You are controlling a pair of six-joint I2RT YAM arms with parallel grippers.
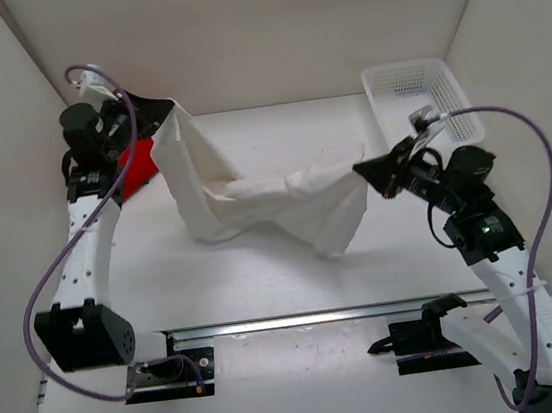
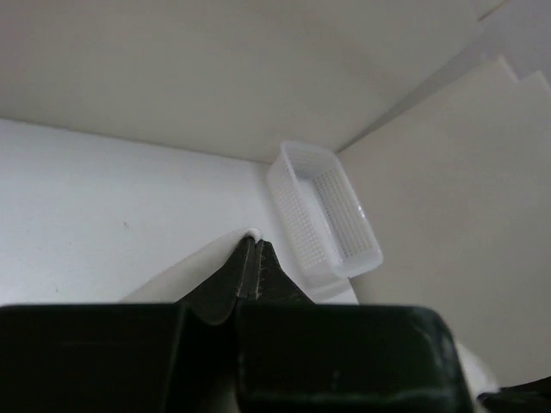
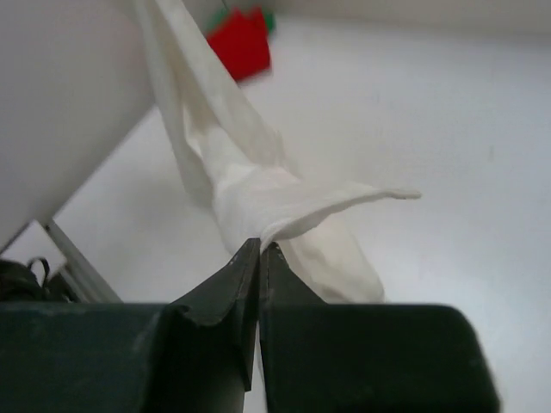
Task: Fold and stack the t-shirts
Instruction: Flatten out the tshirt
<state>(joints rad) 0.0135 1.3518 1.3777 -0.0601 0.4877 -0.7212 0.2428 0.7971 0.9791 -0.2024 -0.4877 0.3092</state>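
The off-white t-shirt (image 1: 254, 194) hangs stretched between the two arms above the middle of the white tabletop (image 1: 296, 285), held by one edge at each end and sagging in a twisted band across the centre. The left claw (image 1: 171, 105) is up at the far left. Its jaws are closed tight on a corner of the shirt, and in the left wrist view only a small nub of pale cloth pokes out past the meeting black fingertips (image 2: 250, 258). From that claw a broad panel of fabric drops down and towards the near side. The right claw (image 1: 358, 168), at the right of centre, is likewise clamped shut on the opposite edge. In the right wrist view the cloth is bunched into a fold just at the tips, and a loose flap hangs below. From above I cannot tell whether the lowest folds rest on the tabletop or hang just clear of it. The red t-shirt (image 1: 136, 171) lies crumpled at the far left, partly hidden under the left arm and just beside the hanging pale panel. A sliver of bright green cloth (image 3: 269, 19) shows against its far edge in the right wrist view. A white mesh basket (image 1: 422, 98) sits in the far right corner, behind the right claw and apart from the shirts.
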